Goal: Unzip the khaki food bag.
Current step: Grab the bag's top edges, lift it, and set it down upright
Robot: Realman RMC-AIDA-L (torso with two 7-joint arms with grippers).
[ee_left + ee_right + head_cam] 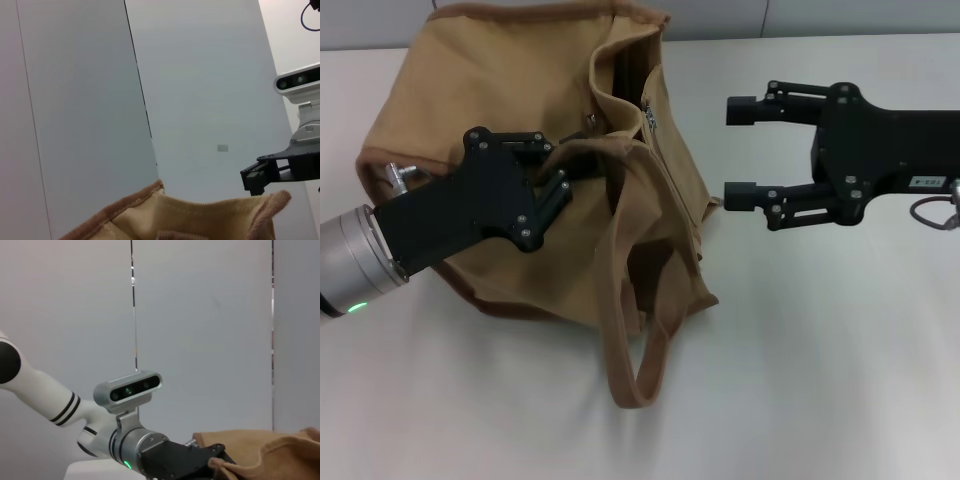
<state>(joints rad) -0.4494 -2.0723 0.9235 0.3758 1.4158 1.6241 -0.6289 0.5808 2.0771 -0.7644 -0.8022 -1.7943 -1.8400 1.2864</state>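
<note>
The khaki food bag (500, 90) lies slumped on the white table at centre left in the head view, one strap handle (632, 375) looping toward me. A small metal zipper pull (647, 116) shows at the gaping top seam. My left gripper (556, 165) is over the bag's middle, shut on a fold of its fabric by the top edge; the right wrist view shows the same black gripper (212, 463) pinching tan cloth (270, 455). My right gripper (740, 151) hovers open just right of the bag, level with the zipper, touching nothing. The left wrist view shows the bag's rim (200, 212).
White tabletop (820, 380) stretches in front and to the right. A grey panelled wall (200, 75) stands behind the table. A cable (932, 213) hangs by the right wrist.
</note>
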